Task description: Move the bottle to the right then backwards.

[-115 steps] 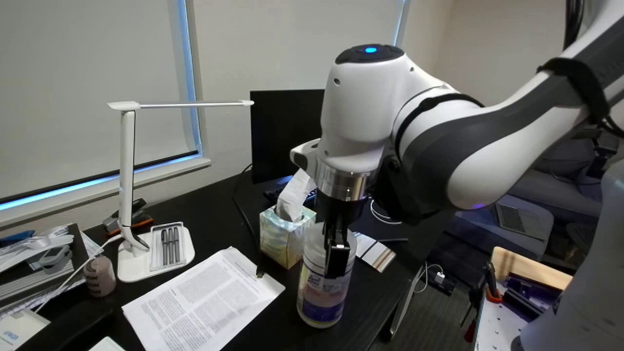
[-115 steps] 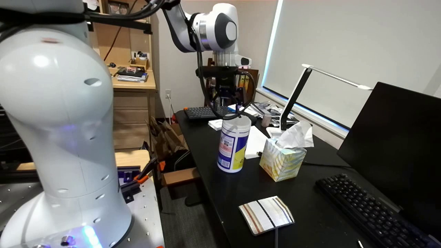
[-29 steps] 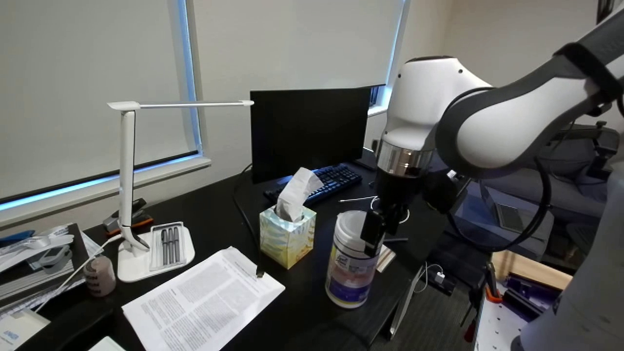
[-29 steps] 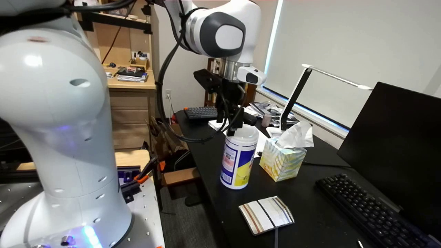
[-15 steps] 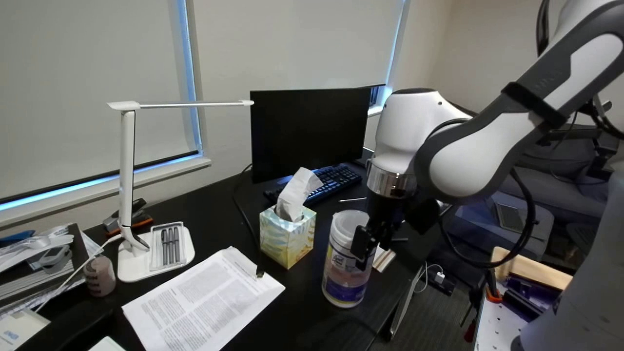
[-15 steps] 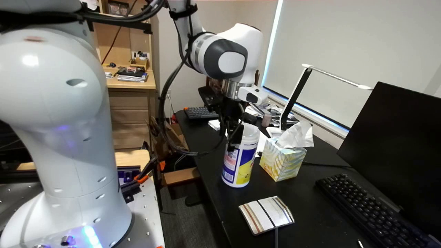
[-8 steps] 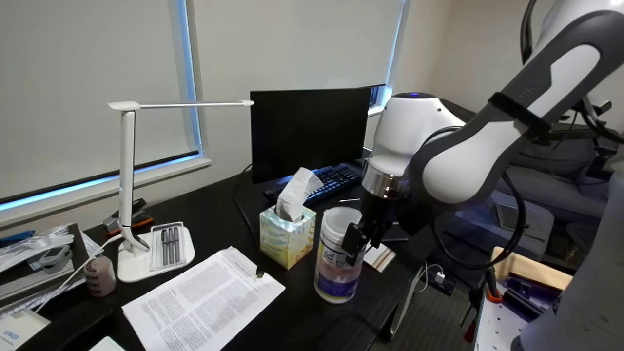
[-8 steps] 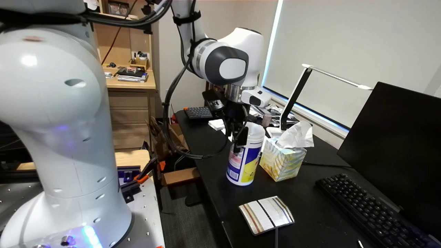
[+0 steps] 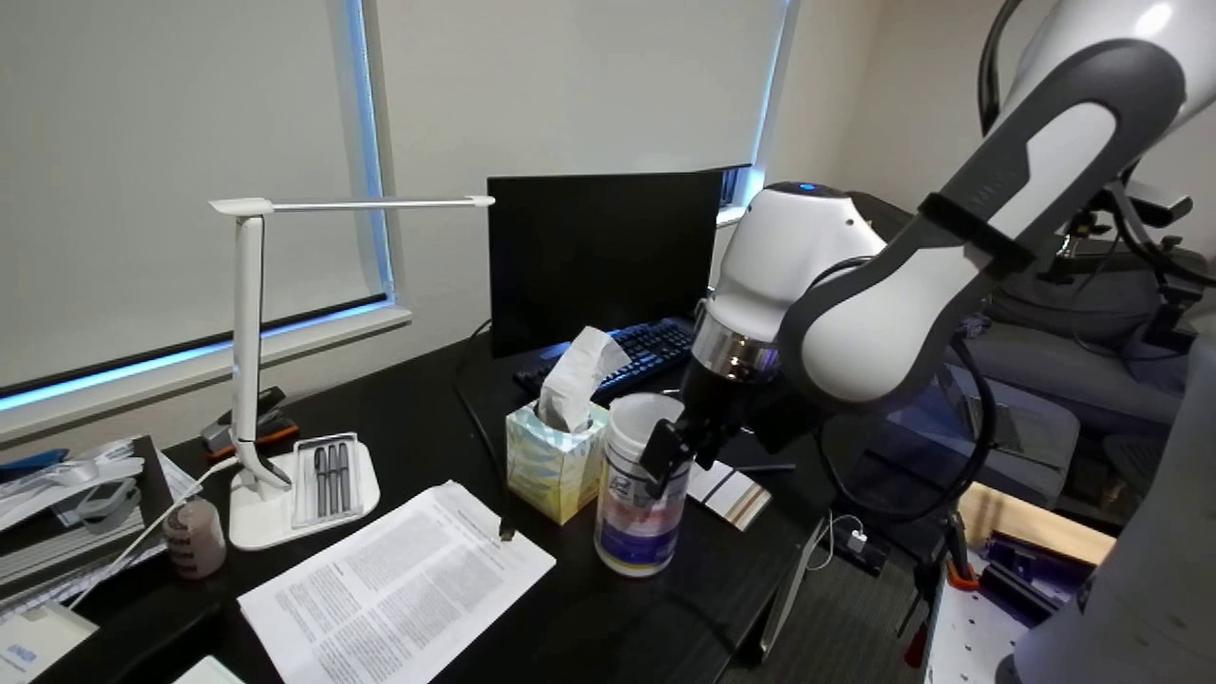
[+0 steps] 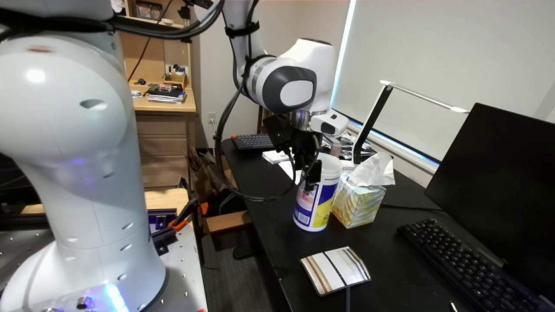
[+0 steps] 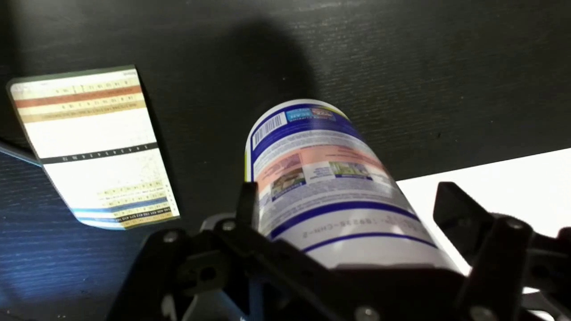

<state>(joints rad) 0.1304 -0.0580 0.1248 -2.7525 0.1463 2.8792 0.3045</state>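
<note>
The bottle (image 9: 638, 537), translucent white on top with a purple-blue label band, stands upright on the dark desk; it also shows in an exterior view (image 10: 320, 203). It is close beside the tissue box (image 9: 551, 470); whether they touch cannot be told. My gripper (image 11: 352, 203) is low at the bottle's upper side, jaws apart. In the wrist view the bottle (image 11: 330, 178) lies between the fingers: the left finger (image 11: 248, 203) overlaps its edge, and a gap shows before the right finger (image 11: 459, 218). In an exterior view the gripper (image 10: 313, 175) covers part of the bottle's side.
A striped card-like item (image 10: 336, 269) lies on the desk near the bottle. Papers (image 9: 394, 584) and a white lamp (image 9: 249, 351) are on the desk. A monitor (image 9: 603, 261) and keyboard (image 10: 459, 260) are behind the tissue box. The desk's edge (image 10: 277, 277) faces the robot base.
The gripper has come down beside the bottle, then moved with it toward the tissue box. The bottle has slid left in one exterior view, right in the other. The tissue box has not moved.
</note>
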